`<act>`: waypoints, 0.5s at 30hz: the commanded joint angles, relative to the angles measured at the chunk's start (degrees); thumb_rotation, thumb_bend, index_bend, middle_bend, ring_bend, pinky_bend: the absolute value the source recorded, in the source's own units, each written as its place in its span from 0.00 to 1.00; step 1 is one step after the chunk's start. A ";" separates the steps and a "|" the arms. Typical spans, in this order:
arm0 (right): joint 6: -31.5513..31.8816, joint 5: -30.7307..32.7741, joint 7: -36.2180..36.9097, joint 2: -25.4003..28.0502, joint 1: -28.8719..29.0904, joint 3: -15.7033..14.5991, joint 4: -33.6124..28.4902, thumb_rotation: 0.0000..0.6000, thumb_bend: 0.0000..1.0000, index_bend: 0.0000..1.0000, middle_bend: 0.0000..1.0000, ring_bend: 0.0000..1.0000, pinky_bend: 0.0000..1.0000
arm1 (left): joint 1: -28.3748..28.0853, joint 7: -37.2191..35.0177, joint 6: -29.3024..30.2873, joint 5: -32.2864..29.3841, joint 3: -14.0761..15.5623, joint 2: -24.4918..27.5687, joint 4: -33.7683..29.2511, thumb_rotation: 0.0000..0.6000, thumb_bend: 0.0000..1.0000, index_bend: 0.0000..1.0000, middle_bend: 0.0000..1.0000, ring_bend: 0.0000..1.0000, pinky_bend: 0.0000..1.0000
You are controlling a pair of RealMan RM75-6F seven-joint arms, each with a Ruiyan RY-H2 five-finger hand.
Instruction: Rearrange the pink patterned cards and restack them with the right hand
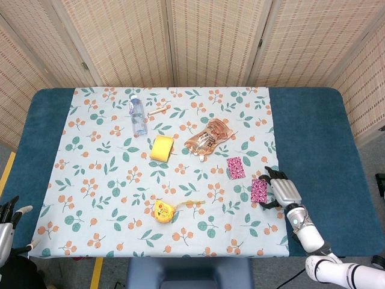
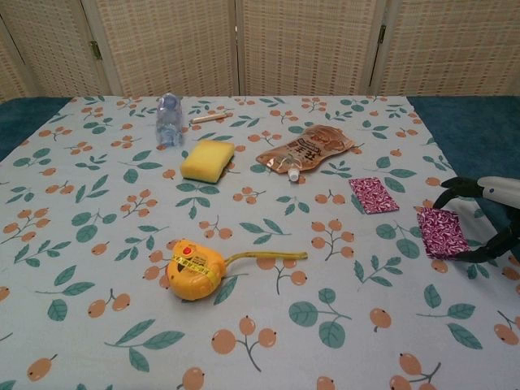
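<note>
head view: the right hand (image 1: 285, 191) sits at the right edge of the cloth (image 1: 108, 180), fingers spread around the near card (image 1: 259, 190). whether the fingertips clamp the card or only frame it cannot be told here. the far card (image 1: 234, 167) lies flat on the cloth, up and to the left of the near card, apart from it and from the hand. the left hand (image 1: 7, 220) shows at the lower left corner, off the cloth, fingers apart and holding nothing. a bottle (image 1: 138, 114) lies near the far left, a sponge (image 1: 162, 148) and a pouch (image 1: 207, 136) sit mid-table, and a tape measure (image 1: 163, 211) lies nearer the robot.

chest view: the right hand (image 2: 492, 218) enters from the right edge. one dark finger arches over the far edge of the near card (image 2: 441, 231), another lies along its near right corner. contact cannot be confirmed. the far card (image 2: 373, 194) lies to the left, well clear of the fingers.
</note>
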 commanded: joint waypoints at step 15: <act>-0.64 1.03 -1.67 -0.66 0.07 0.32 0.31 0.90 0.25 0.17 0.00 0.00 0.00 | 0.00 -0.49 -0.23 -0.08 0.04 -0.41 0.75 1.00 0.19 0.26 0.00 0.01 0.00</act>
